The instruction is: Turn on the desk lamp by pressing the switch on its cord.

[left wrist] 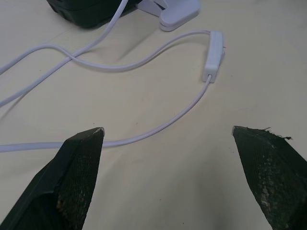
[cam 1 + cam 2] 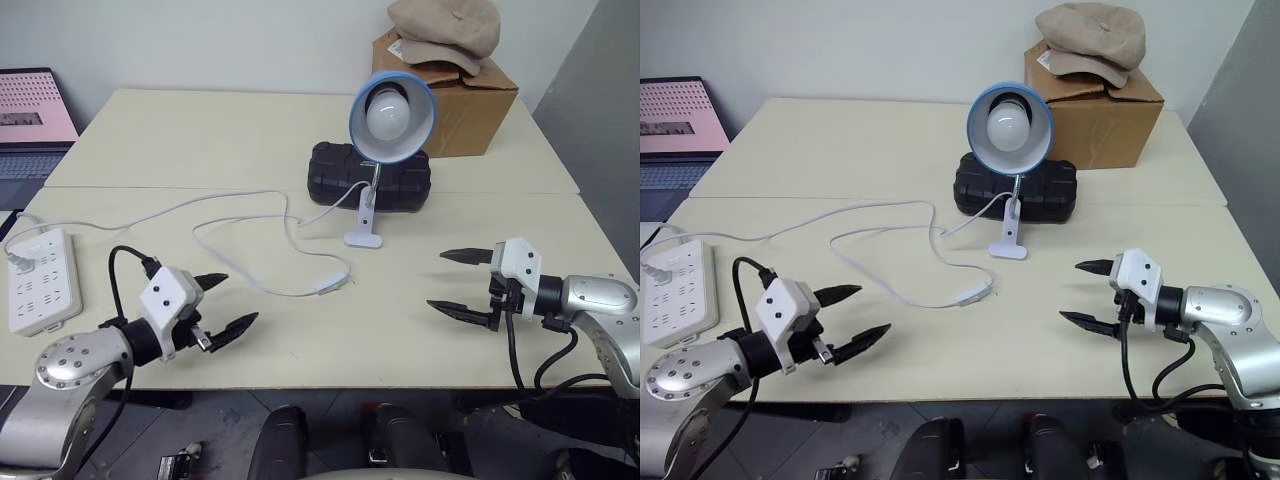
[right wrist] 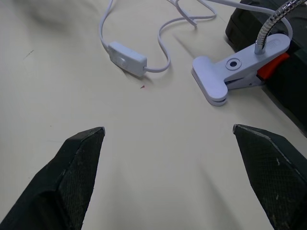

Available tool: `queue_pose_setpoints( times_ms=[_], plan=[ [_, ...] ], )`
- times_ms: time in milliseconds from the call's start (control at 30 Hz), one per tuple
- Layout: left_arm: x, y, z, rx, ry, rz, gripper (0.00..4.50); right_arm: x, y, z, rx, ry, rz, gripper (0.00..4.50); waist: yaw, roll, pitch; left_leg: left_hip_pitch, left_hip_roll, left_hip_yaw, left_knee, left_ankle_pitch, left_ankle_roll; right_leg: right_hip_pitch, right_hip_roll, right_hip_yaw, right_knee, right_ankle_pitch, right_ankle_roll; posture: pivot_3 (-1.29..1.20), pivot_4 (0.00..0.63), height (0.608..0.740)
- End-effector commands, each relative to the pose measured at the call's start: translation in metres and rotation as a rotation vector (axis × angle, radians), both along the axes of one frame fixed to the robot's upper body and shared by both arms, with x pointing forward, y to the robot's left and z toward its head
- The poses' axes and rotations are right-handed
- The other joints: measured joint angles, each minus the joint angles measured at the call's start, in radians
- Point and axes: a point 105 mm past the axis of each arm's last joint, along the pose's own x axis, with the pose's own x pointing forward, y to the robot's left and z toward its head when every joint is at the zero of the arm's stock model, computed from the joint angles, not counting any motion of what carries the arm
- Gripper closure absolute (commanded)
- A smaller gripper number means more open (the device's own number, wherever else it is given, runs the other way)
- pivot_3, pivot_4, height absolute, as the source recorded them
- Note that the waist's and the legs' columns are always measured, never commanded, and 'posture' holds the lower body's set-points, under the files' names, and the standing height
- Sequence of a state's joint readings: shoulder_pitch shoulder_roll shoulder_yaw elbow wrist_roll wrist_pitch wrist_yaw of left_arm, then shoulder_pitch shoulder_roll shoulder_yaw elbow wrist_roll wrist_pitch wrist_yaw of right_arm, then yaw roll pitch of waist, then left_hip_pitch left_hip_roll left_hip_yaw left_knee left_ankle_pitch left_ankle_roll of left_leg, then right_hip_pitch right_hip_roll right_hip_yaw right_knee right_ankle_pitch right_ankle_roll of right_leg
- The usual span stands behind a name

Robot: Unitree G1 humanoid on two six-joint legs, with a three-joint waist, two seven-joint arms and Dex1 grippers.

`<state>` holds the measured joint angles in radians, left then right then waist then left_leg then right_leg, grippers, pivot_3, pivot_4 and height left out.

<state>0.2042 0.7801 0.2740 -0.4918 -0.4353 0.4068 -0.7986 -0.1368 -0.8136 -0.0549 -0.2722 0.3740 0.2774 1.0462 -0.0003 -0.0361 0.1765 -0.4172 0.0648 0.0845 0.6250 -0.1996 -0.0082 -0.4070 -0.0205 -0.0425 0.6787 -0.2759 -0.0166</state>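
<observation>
Between the two grippers: the switch (image 2: 332, 285) lies flat on the table (image 2: 200, 130), ahead of both, nearer the left gripper (image 2: 226, 303) than the right gripper (image 2: 460, 282).
Left gripper: both black fingers spread wide, nothing held, hanging well above the table.
Right gripper: fingers wide apart too, holding nothing.
Switch feel: it looks small, light and hard. A push could make it slide on the smooth table, since nothing holds it down.
Where to press: on the little button on its side face, seen in the right wrist view, pushing sideways into it.
Switch long way: it lies slanted, one end pointing toward the left gripper, the other toward the lamp's foot.
Cord (image 2: 240, 225): thin, soft and bendy. It loops past the left gripper's tips and runs on to the white power strip (image 2: 38, 280) out by that arm's side. Pulling it would drag the switch.
Desk lamp (image 2: 390, 115): beyond both grippers, standing on a white clip foot in front of a black case (image 2: 340, 175). Its blue shade faces back toward the grippers. The bulb looks unlit.
Lamp feel: light and top-heavy, likely easy to tip.
</observation>
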Motion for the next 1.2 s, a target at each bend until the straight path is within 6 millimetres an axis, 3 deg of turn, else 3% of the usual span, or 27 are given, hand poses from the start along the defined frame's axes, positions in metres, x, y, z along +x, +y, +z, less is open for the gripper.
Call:
queue_pose_setpoints(
  times_ms=[33,400,700,900,1200],
  plan=[
    [-0.001,-0.005,0.017,-0.007,-0.066,-0.024,0.04,0.000,0.004,0.008,-0.001,-0.041,0.030,0.00,0.000,0.000,0.000,0.000,0.000,0.000,0.000,0.000,0.000,0.000,0.000,0.000,0.000,0.000,0.000,0.00,0.150,0.740],
    [0.008,-0.003,0.017,0.068,-0.132,0.004,0.04,0.000,0.010,0.009,0.003,-0.043,0.047,0.00,0.000,0.000,0.000,0.000,0.000,0.000,0.000,0.000,0.000,0.000,0.000,0.000,0.000,0.000,0.000,0.00,0.150,0.740],
    [0.007,-0.005,0.019,0.045,-0.135,-0.083,0.04,0.000,0.014,0.010,0.003,-0.047,0.051,0.00,0.000,0.000,0.000,0.000,0.000,0.000,0.000,0.000,0.000,0.000,0.000,0.000,0.000,0.000,0.000,0.00,0.150,0.740],
    [0.006,-0.019,0.003,0.069,-0.091,-0.175,0.04,-0.003,0.020,0.012,-0.003,-0.040,0.062,0.00,0.001,0.000,0.000,0.000,0.000,0.000,0.000,0.000,0.000,0.000,0.000,0.000,0.000,0.000,0.000,0.00,0.150,0.740],
    [0.034,-0.053,-0.016,0.003,-0.046,-0.234,0.04,-0.013,0.028,0.005,-0.002,0.026,0.005,0.00,0.003,0.000,0.000,0.000,0.000,0.000,0.001,0.000,0.000,0.001,0.000,0.000,0.000,0.001,0.001,0.00,0.150,0.740]
  ],
)
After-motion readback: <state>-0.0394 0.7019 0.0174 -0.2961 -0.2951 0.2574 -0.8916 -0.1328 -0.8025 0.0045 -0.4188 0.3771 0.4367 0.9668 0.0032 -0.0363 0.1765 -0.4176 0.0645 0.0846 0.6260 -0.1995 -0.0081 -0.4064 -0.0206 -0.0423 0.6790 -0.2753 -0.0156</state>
